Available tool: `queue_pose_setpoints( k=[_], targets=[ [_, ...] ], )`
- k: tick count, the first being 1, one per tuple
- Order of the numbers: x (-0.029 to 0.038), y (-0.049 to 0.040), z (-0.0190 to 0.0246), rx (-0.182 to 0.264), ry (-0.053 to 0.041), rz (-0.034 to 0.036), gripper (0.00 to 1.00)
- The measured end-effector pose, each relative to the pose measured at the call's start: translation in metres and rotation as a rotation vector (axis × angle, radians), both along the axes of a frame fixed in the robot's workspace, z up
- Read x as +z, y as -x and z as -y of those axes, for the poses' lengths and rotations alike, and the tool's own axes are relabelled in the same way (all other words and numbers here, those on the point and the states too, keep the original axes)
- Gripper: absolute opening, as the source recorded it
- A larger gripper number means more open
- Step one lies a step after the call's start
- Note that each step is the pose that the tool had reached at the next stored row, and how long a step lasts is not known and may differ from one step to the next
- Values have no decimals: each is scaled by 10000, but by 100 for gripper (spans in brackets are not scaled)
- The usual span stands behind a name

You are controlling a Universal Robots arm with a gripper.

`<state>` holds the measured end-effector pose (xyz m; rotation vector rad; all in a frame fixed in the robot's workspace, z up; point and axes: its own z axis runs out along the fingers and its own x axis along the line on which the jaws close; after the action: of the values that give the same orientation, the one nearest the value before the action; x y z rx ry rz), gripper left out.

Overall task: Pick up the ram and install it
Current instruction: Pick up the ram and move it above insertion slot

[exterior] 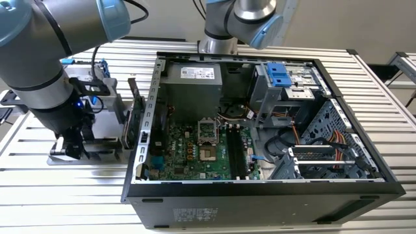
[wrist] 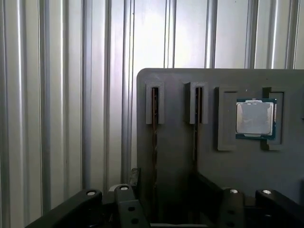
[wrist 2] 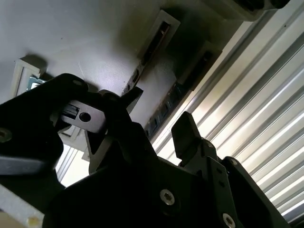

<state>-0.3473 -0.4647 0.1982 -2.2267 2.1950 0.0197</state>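
Most of the ram (wrist 2: 164, 107) hidden in its grey holder (wrist 2: 85, 42) slot, arm (exterior: 39, 73) cut off at frame edge

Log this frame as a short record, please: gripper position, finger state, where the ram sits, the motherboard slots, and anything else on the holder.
gripper position: gripper low over the grey slotted holder block, on the exterior view's left of the open black computer case
grip: fingers open, either side of a holder slot
ram: slim bluish-green circuit-board stick seated in that slot, not lifted
motherboard slots: long black slots empty
also on holder: square silver processor chip
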Motion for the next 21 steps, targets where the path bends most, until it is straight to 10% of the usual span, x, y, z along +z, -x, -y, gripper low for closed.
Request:
queue_pose_setpoints(
  k=[21],
  targets=[
    [-36,-3,113,-16,0,-7,100]
  ],
)
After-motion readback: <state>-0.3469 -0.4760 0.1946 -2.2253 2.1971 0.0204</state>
